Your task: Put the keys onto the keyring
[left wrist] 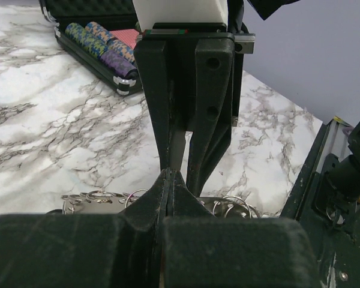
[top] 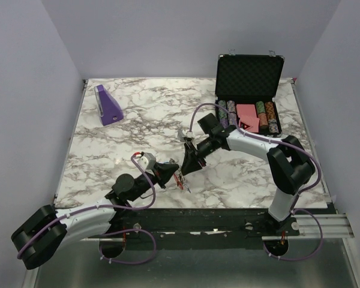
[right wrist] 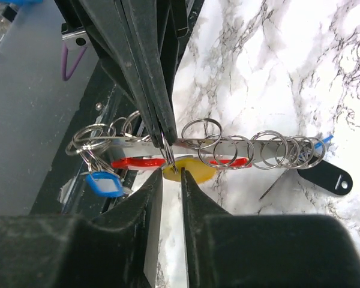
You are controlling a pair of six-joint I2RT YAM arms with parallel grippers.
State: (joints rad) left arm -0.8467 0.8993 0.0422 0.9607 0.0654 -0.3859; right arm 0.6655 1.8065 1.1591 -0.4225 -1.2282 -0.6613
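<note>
In the right wrist view the keyring is a metal bar (right wrist: 228, 144) strung with several thin rings, with a red crescent piece (right wrist: 135, 162) under it. A yellow key head (right wrist: 195, 171) and a blue one (right wrist: 105, 184) hang from it. My left gripper (right wrist: 166, 151) reaches down from the top, shut on a thin metal ring of the keyring. My right gripper (right wrist: 171, 175) stands slightly open, its tips just short of the yellow head, nothing between them. From above, both grippers (top: 170, 172) (top: 186, 167) meet over the small bunch (top: 180, 181) near the table's front edge.
An open black case (top: 249, 72) with poker chips stands at the back right. A purple wedge-shaped object (top: 108, 105) sits at the back left. A black fob (right wrist: 327, 176) lies at the bar's right end. The table's front edge (top: 192, 207) is just below the grippers.
</note>
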